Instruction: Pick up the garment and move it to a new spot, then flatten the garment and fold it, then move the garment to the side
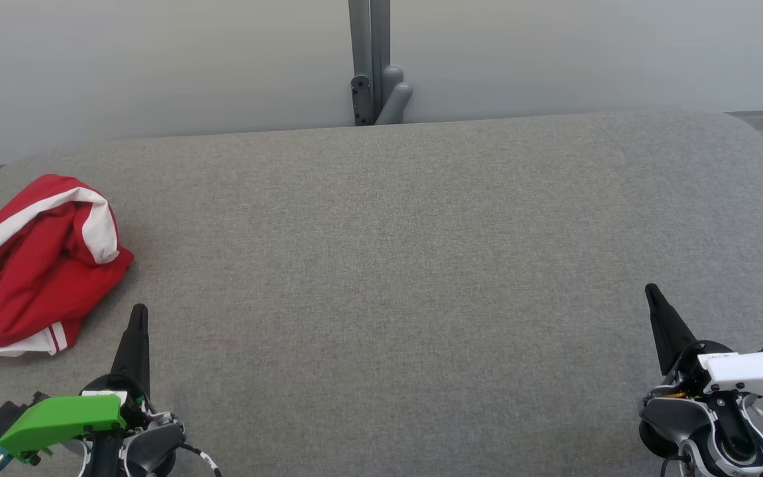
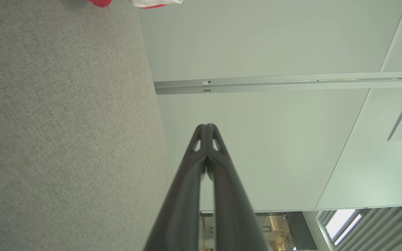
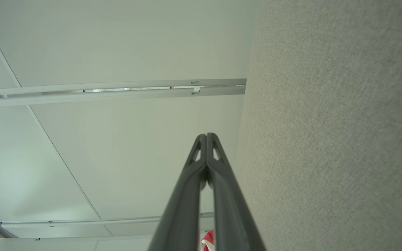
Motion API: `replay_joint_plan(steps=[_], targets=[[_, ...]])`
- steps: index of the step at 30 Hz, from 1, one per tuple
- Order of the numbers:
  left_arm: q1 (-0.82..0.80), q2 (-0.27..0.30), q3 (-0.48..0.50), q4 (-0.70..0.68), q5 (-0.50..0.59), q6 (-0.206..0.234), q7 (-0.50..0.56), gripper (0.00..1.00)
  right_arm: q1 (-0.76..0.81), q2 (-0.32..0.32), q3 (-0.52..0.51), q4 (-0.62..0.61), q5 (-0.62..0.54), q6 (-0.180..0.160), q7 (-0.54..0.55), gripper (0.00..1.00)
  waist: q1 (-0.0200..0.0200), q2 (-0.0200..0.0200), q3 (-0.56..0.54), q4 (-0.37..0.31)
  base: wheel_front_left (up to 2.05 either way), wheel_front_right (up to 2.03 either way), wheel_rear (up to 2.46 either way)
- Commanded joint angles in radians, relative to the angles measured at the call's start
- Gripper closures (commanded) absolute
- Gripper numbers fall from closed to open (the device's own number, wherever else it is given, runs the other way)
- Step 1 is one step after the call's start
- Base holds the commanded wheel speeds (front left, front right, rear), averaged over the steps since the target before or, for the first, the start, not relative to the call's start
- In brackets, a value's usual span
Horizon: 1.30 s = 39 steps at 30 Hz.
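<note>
Grey cloth-covered table (image 1: 381,265): broad top with rounded far corners, most of it bare. That open middle is, by judgement, the likely new spot for laying out and flattening.

Pale wall (image 1: 156,66): plain panels behind the table's far edge.

Garment (image 1: 30,265): red with white bands, crumpled in a loose heap at the far left of the table, part of it running past the left edge of the head view. It lies straight on the covering, in no bin or basket, untouched. Sleeves and hems are bundled under one another, so which layer is on top cannot be told. A red-and-white scrap at the bottom edge of the right wrist view is probably the same item, though it is too small to be sure.

Left gripper (image 1: 138,311): low at the near left, just beside the heap's near edge and apart from it, fingers pressed together on nothing. It is the nearer one, so likely first to reach.

Right gripper (image 1: 652,289): near right, well apart from the heap, fingers pressed together, empty.

Grey post (image 1: 369,59): upright behind the table, with a bracket (image 1: 391,96) at its foot.

Task stage, by judgement: pick-up not yet begun.
</note>
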<state>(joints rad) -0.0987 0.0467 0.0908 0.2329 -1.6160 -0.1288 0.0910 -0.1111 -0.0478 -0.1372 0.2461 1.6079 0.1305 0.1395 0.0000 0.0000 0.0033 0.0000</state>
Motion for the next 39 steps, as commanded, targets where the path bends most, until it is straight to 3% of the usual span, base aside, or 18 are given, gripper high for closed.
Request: replay_joint_plan(steps=[1,15,16,25,39], targets=[[0.003,0.007,0.001,-0.003,-0.001,-0.004,0.0,1.0,0.008,-0.005,-0.001,-0.005,0.005,0.0,0.002,1.0,0.0,0.0,0.0,0.0,0.0,0.0,0.0],[0.0,0.0,0.0,0.0,0.0,0.0,0.0,1.0,0.0,0.0,0.0,0.0,0.0,0.0,0.0,1.0,0.0,0.0,0.0,0.0,0.0,0.0,0.0],[0.002,-0.002,-0.001,0.007,0.0,0.0,0.0,0.0,0.002,0.002,0.0,0.007,-0.001,0.0,0.0,0.0,0.0,0.0,0.0,0.0,0.0,0.0,0.0],[0.009,0.006,-0.027,0.035,0.043,0.0,-0.032,0.0,0.015,-0.002,0.029,0.016,-0.03,0.0,-0.03,0.0,0.0,0.0,0.002,0.0,0.0,0.0,0.0],[0.0,0.02,-0.046,0.057,0.328,0.0,-0.089,0.0,-0.007,-0.027,0.074,0.025,-0.258,0.0,-0.102,0.0,0.0,0.0,0.007,0.002,0.0,0.0,0.0]])
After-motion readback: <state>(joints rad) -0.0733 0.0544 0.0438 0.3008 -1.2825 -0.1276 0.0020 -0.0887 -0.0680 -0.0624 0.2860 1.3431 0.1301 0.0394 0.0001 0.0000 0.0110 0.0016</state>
